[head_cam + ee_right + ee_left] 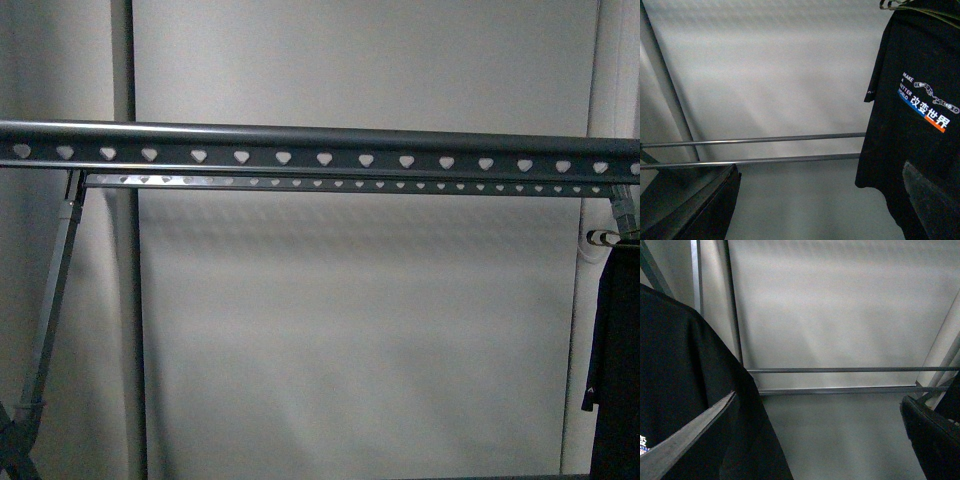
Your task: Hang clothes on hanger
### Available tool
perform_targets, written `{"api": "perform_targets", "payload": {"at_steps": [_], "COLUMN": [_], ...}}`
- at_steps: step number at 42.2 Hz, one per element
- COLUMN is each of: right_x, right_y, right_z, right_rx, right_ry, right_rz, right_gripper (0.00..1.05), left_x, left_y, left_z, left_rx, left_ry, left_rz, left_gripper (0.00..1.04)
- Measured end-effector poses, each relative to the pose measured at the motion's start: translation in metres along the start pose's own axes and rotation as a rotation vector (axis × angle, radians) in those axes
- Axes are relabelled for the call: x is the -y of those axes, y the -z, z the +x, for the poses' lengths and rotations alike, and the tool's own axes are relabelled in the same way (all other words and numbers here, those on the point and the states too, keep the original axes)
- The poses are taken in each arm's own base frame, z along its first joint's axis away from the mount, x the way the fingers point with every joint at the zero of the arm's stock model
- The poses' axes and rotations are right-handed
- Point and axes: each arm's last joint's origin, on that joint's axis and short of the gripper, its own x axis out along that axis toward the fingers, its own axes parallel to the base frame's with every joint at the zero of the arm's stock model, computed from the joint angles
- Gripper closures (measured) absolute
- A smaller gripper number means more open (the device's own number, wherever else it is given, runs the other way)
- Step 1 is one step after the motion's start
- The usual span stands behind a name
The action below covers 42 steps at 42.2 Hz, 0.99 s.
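Hanging near one grey drying rack (320, 135), two printed black T-shirts (910, 150)

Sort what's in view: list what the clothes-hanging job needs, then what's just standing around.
Belongs to the job:
- black printed T-shirts
- grey drying rack

Just there:
- pale wall
- upright pole behind the rack

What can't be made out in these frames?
Left wrist view: T-shirt print mostly cut off by frame edge.
Right wrist view: what the T-shirt's top hangs from, cut off by frame edge.
Front view: T-shirt cut off by right edge, print unseen; neither arm in view.
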Motion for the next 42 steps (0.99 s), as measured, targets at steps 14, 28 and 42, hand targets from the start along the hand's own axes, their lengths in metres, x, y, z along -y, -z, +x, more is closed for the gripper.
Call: {"api": "perform_targets", "payload": {"at_steps": [14,28,42], "right_x": [0.000,0.000,0.000], "right_y": [0.000,0.000,0.000], "right_z": [0.000,0.000,0.000], "right_rx": [0.000,0.000,0.000], "right_ry": [0.002,0.002,0.000], "right_rz": [0.000,0.000,0.000], "right_gripper": [0.07,0.07,0.07], "left_x": [-0.004,-0.061,-0.093], "left_y": [-0.011,-0.061,-0.080], "left_z": [0.008,0.100,0.178], "left_rx": [0.058,-0.227,-0.185], "left_ry": [0.179,-0.487,-0.784], "left_rz": [0.087,-0.334,-0.577], "left_gripper": [0.07,0.07,0.07]}}
